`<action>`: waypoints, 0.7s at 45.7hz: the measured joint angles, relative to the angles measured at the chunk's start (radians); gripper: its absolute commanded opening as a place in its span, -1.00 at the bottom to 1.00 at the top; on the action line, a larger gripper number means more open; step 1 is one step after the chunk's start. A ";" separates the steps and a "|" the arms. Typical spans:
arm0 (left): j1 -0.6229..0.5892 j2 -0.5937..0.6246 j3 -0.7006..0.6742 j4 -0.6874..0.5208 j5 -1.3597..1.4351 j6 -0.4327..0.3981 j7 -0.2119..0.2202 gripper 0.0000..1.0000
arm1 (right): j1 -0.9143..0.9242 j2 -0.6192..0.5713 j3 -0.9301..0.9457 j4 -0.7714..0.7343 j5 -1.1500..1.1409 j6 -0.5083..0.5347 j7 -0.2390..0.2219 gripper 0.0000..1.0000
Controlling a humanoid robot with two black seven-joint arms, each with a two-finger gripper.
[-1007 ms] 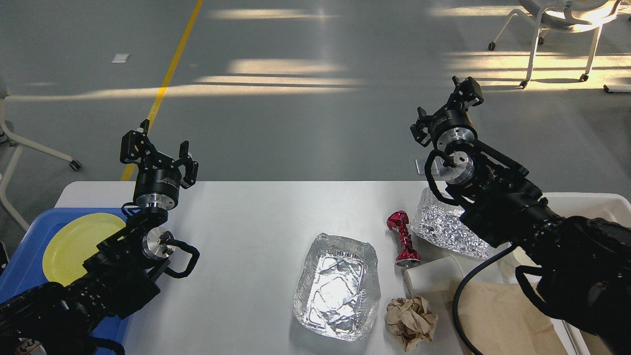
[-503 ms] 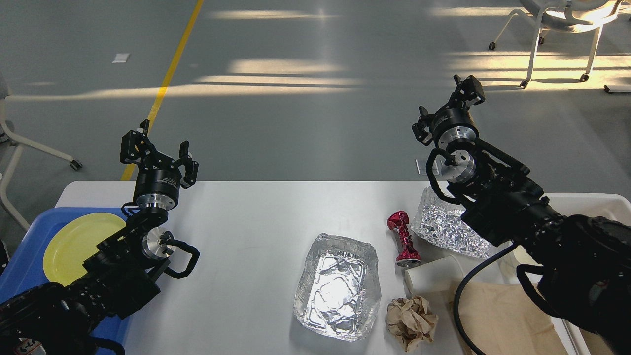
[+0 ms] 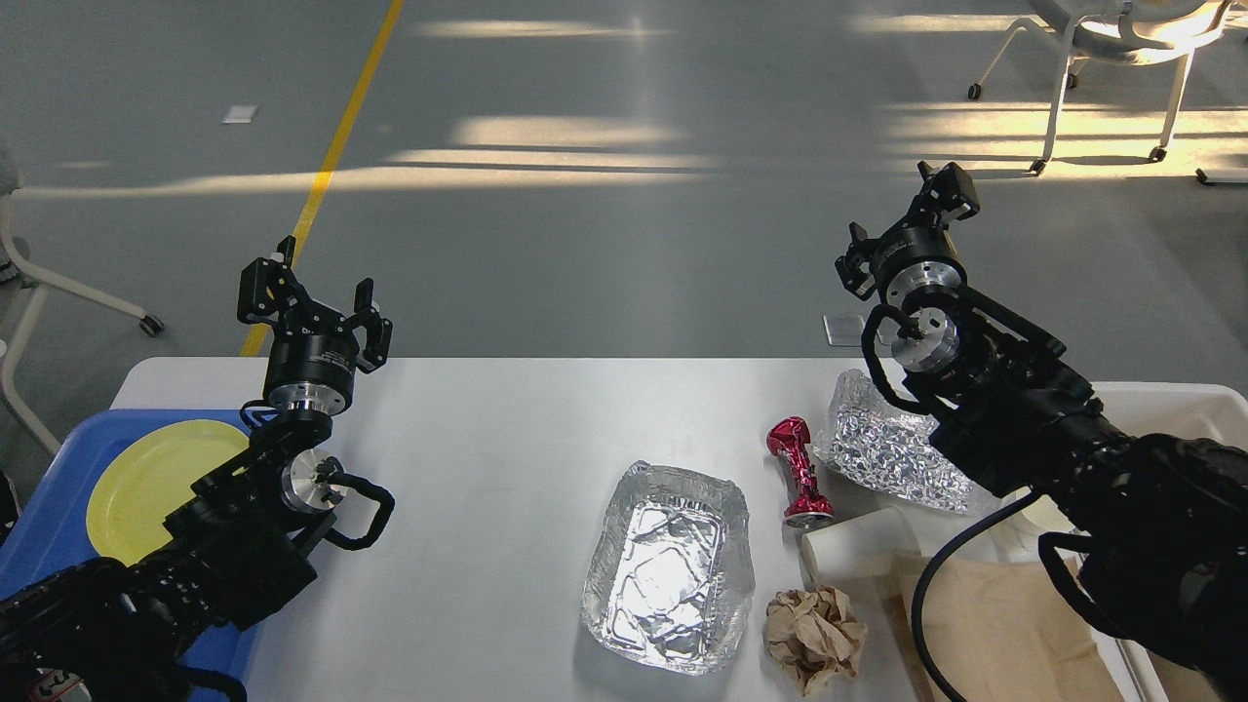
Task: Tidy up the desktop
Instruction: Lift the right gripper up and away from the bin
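Foil tray (image 3: 669, 565), red can (image 3: 799, 470) and paper ball (image 3: 813, 639) lie uncleared on the surface (image 3: 487, 468). Left tool (image 3: 314, 304) is held apart and empty; right tool (image 3: 912, 229) is open and empty too. A first pick is required.

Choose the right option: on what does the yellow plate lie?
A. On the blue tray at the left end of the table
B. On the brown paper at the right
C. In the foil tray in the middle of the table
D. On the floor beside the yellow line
A. The yellow plate rests on the blue tray at the left end of the desktop, partly hidden by the left arm.
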 measured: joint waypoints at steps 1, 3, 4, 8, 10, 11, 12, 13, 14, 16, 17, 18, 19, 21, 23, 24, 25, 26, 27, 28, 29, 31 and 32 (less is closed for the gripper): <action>0.000 0.000 0.000 0.000 0.000 0.000 0.000 0.94 | -0.001 0.000 0.000 0.000 0.000 0.000 0.000 1.00; 0.000 0.000 0.000 0.000 0.000 0.000 0.000 0.94 | -0.002 0.001 0.000 0.000 0.000 0.000 0.000 1.00; 0.000 0.000 0.000 0.000 0.000 0.000 0.000 0.94 | -0.004 0.002 0.000 0.000 0.000 0.000 0.001 1.00; 0.000 0.000 0.000 0.000 0.000 0.000 0.000 0.94 | -0.007 0.003 0.000 0.000 0.000 0.000 0.001 1.00; 0.000 0.000 0.000 0.000 0.000 0.000 0.000 0.94 | -0.007 0.003 0.000 0.000 0.000 0.000 0.002 1.00; 0.000 0.000 0.000 0.000 0.000 0.000 0.000 0.94 | -0.007 0.003 0.000 0.000 0.000 0.000 0.002 1.00; 0.000 0.000 0.000 0.000 0.000 0.000 0.000 0.94 | -0.007 0.003 0.000 0.000 0.000 0.000 0.002 1.00; 0.000 0.000 0.000 0.000 0.000 0.000 0.000 0.94 | -0.007 0.003 0.000 0.000 0.000 0.001 0.002 1.00; 0.000 0.000 0.000 0.000 0.000 0.000 0.000 0.94 | -0.007 0.003 0.000 0.000 0.000 0.001 0.002 1.00; 0.000 0.000 0.000 0.000 0.000 0.000 0.000 0.94 | -0.006 0.002 0.000 0.000 0.000 0.004 0.002 1.00; 0.000 0.000 0.000 0.000 0.000 0.000 0.000 0.94 | -0.004 0.001 0.000 0.000 0.000 0.006 0.003 1.00; 0.000 0.000 0.000 0.000 0.000 0.000 0.000 0.94 | -0.003 0.000 0.000 0.000 0.000 0.007 0.004 1.00; 0.000 0.000 0.000 0.000 0.000 0.000 0.000 0.94 | -0.002 -0.001 0.000 0.000 0.000 0.009 0.004 1.00; 0.000 0.000 0.000 0.000 0.000 0.000 0.000 0.94 | -0.001 -0.003 0.000 0.001 -0.001 0.014 0.006 1.00; 0.000 0.000 0.000 0.000 0.000 0.000 0.000 0.94 | 0.000 -0.007 -0.001 0.003 -0.003 0.017 0.007 1.00; 0.000 0.000 0.000 0.000 0.000 0.000 0.000 0.94 | 0.000 -0.010 -0.001 0.004 -0.003 0.018 0.007 1.00; 0.000 0.000 0.000 0.000 0.000 0.000 0.000 0.94 | 0.000 -0.015 -0.001 0.005 -0.004 0.020 0.007 1.00; 0.000 0.000 0.000 0.000 0.000 0.000 0.000 0.94 | 0.000 -0.020 -0.001 0.006 -0.004 0.021 0.007 1.00; 0.000 0.000 0.000 0.000 0.000 0.000 0.000 0.94 | 0.000 -0.026 -0.001 0.008 -0.004 0.022 0.007 1.00; 0.000 0.000 0.000 0.000 0.000 0.000 0.000 0.94 | 0.001 -0.034 -0.001 0.011 -0.004 0.024 0.007 1.00; 0.000 0.000 0.000 0.000 0.000 0.000 0.000 0.94 | 0.001 -0.042 -0.001 0.014 -0.004 0.026 0.007 1.00; 0.000 0.000 0.000 0.000 0.000 0.000 0.000 0.94 | 0.002 -0.060 -0.001 0.017 -0.005 0.033 0.007 1.00; 0.000 0.000 0.000 0.000 0.000 0.000 0.000 0.94 | 0.003 -0.071 -0.001 0.019 -0.005 0.038 0.007 1.00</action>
